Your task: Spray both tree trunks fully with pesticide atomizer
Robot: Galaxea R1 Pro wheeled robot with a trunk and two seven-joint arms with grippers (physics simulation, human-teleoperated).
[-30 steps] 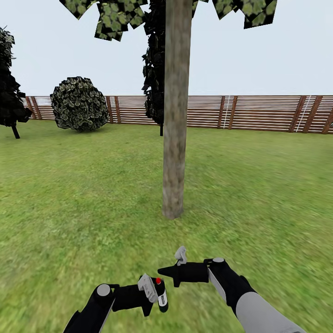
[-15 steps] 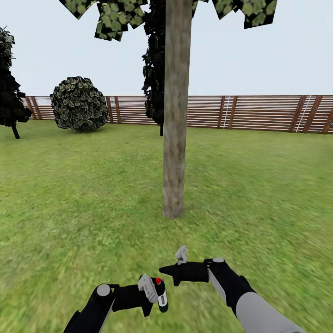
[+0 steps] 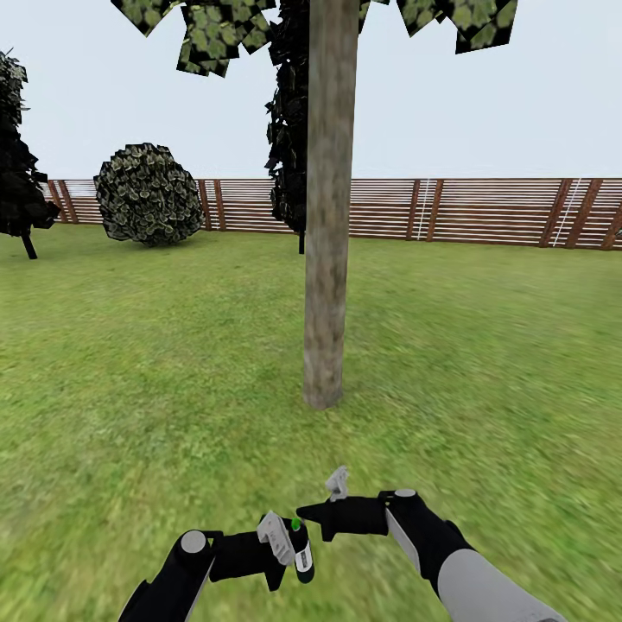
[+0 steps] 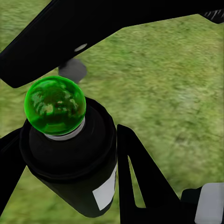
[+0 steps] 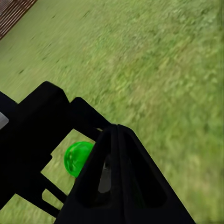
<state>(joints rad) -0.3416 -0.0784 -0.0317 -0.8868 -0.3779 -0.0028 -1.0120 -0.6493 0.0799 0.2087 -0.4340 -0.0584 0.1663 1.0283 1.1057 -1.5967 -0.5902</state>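
The tree trunk [image 3: 329, 216] is mottled grey-brown bark. In front of it, the near-black pesticide atomizer [image 3: 298, 546] bears a whitish label and a glossy green ball [image 4: 55, 105] on top. Behind the trunk runs a brown slatted fence [image 3: 484, 212]; the lawn [image 3: 484, 363] is green, perhaps blotchy.

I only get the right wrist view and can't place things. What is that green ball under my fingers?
Observer: It's the green ball on top of the pesticide atomizer, which the left hand grips upright.
Operator: Is a tree ahead?
Observer: Yes, a tree trunk stands straight ahead on the lawn, beyond both hands.
Operator: Where does my right hand point?
Observer: The right hand, shut, points across toward the left one.
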